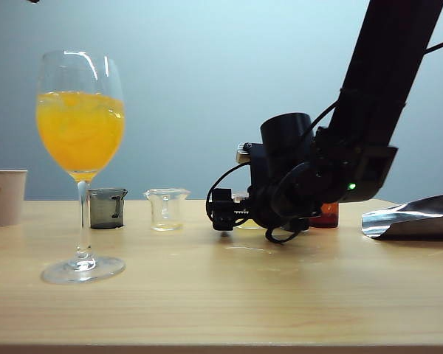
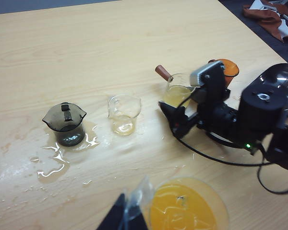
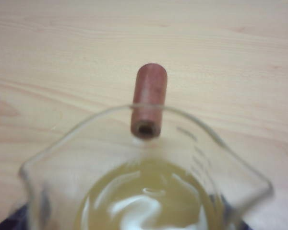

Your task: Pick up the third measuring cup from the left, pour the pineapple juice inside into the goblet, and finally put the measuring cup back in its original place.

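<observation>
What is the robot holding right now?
Nothing yet. The right gripper has its jaws open around the third measuring cup, which stands on the table. The left gripper holds nothing visible.

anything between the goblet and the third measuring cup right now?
Yes. In the left wrist view the open right gripper reaches the third measuring cup from the right, with one finger on the goblet's side; otherwise bare table. The exterior view also shows the gripper coming from the right.
</observation>
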Controlling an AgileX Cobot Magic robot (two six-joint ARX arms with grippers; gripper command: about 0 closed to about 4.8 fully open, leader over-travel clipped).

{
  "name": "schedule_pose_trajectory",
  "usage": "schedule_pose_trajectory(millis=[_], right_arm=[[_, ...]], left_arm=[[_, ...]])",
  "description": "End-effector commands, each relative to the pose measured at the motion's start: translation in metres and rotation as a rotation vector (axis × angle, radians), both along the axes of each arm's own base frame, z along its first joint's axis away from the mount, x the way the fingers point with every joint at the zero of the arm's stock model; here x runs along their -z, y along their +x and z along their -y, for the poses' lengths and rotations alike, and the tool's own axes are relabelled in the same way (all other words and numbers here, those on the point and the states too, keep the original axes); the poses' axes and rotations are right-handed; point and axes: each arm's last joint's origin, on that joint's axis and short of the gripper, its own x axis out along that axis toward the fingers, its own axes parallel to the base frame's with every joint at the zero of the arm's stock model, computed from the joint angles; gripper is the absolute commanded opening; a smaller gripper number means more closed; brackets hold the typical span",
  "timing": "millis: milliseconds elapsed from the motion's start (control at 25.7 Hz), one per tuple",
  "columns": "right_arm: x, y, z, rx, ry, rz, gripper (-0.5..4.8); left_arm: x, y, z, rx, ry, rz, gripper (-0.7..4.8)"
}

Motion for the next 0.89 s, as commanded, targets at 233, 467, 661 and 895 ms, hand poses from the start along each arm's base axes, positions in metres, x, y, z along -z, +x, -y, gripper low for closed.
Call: schedule_pose_trajectory(millis=[233,467,661,895], right_arm=[[0.002,0.017,-0.002,0.004,-0.002,-0.012,4.79],[0.004,0.016,-0.002,-0.016,0.001,-0.031,1.78],[-0.010,0.016,-0.003,-0.027,-0.020,0.006,1.06],[-0.081,0.005,-0.003,-0.181,0.033,0.030,1.06]], left_arm=[[0.004,-0.002,-0.001,0.001,0.021,-0.041,-0.05],[0.004,-0.002,-0.001,0.002,0.023,-0.046,-0.05],[0.006,-0.004,-0.001,0.018,0.050,-0.053,-0.05],[-0.002,-0.022,-0.007,0.014,0.060,-0.094,-0.05]])
